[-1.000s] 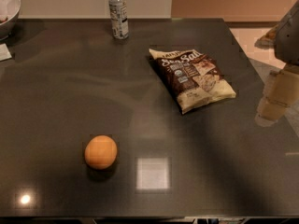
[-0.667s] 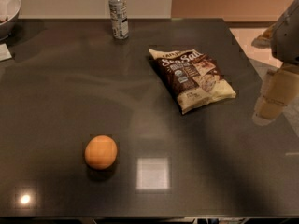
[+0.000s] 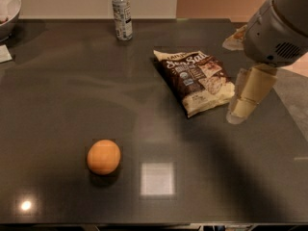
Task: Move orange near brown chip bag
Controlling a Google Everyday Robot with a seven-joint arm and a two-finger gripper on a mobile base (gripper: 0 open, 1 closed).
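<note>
The orange (image 3: 103,157) sits on the dark table (image 3: 57,95) at the front left, alone. The brown chip bag (image 3: 195,78) lies flat at the middle right of the table, dark brown centre with white lettering and cream edges. My gripper (image 3: 243,105) hangs from the grey arm (image 3: 276,25) at the right, just off the bag's right edge and above the table. It is far from the orange and holds nothing that I can see.
A clear plastic bottle (image 3: 122,12) stands at the back centre. A white bowl (image 3: 7,11) is at the back left corner, with a white card (image 3: 5,53) below it.
The arm and gripper have moved left, further into view and closer to the chip bag's right edge. The orange and the bag have not moved.
</note>
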